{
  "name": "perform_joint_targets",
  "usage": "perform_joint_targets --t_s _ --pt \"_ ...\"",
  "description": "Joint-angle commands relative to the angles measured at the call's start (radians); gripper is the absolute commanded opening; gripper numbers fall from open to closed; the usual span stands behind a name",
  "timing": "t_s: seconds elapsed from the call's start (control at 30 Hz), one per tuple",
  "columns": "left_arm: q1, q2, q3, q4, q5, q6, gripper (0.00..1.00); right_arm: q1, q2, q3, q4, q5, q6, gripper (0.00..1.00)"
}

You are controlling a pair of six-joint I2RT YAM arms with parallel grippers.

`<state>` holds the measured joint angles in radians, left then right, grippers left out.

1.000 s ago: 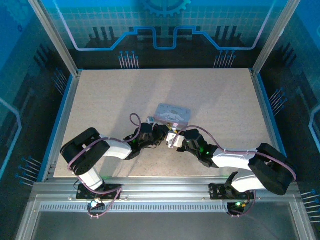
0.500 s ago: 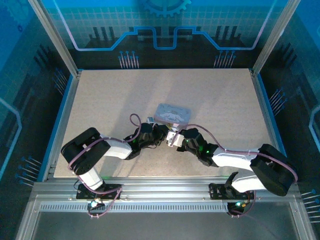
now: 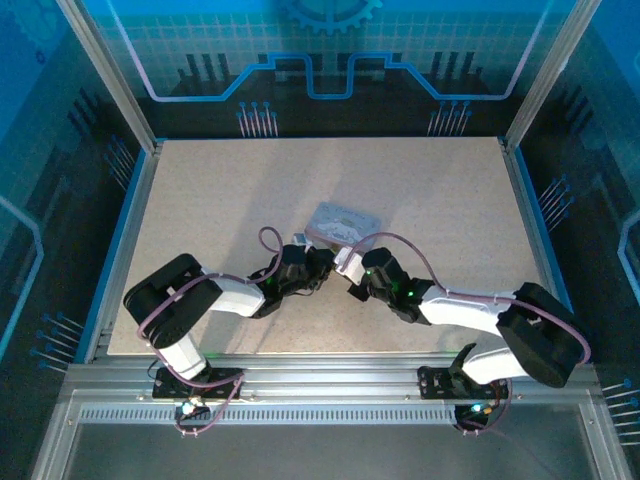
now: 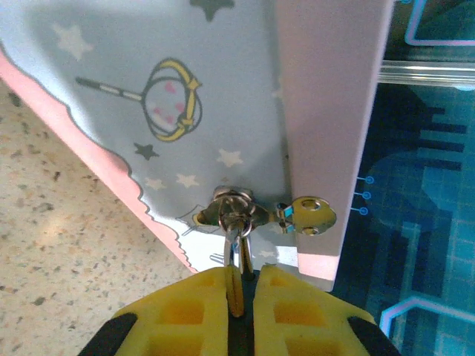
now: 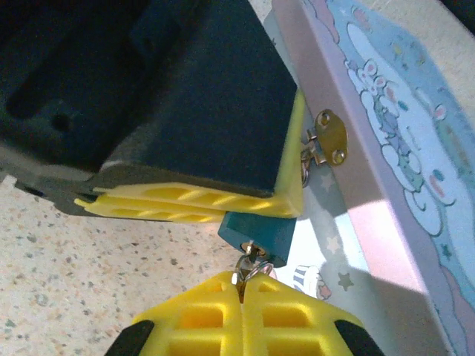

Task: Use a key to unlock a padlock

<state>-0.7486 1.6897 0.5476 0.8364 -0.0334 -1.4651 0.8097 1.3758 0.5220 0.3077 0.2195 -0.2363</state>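
Bench: a pale speckled board (image 3: 200, 200) inside a blue-lit frame, with both arms reaching in to meet near its middle.
Left tool (image 3: 318, 268): it lies low over the bench at the near edge of the tin. Its yellow pads (image 5: 185, 199) are pressed almost together, with the padlock gripped between them. In the left wrist view, a thin silvery metal strip runs up out of the narrow gap towards the tin's clasp.
Padlock (image 5: 257, 233): a small teal block sticking out from under the left tool's pads, held off the bench just beside the tin's front wall.
Key (image 5: 245, 271): a thin grey piece with a small ring, touching the padlock's underside. How far in it sits cannot be told.
Right tool (image 5: 242, 288): it comes in from the near side facing the left tool. Its yellow fingers are pinched tight on the key, with no gap between them.
Tin (image 3: 345, 222): a lilac cartoon-printed box just beyond both tools, lid down.
Hasp (image 5: 327, 136): a small brass plate on the tin's front edge, near the padlock.
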Motion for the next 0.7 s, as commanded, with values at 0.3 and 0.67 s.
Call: perform_joint_targets --t_s 0.3,0.67 --pt "-0.016 0.044 0.011 0.072 0.048 0.010 0.00 -0.037 0.085 0.032 0.129 -0.159 0.221 0.00" --pt "-0.026 0.073 0.012 0.072 0.037 0.018 0.00 -0.046 0.108 0.009 0.165 -0.157 0.236 0.00"
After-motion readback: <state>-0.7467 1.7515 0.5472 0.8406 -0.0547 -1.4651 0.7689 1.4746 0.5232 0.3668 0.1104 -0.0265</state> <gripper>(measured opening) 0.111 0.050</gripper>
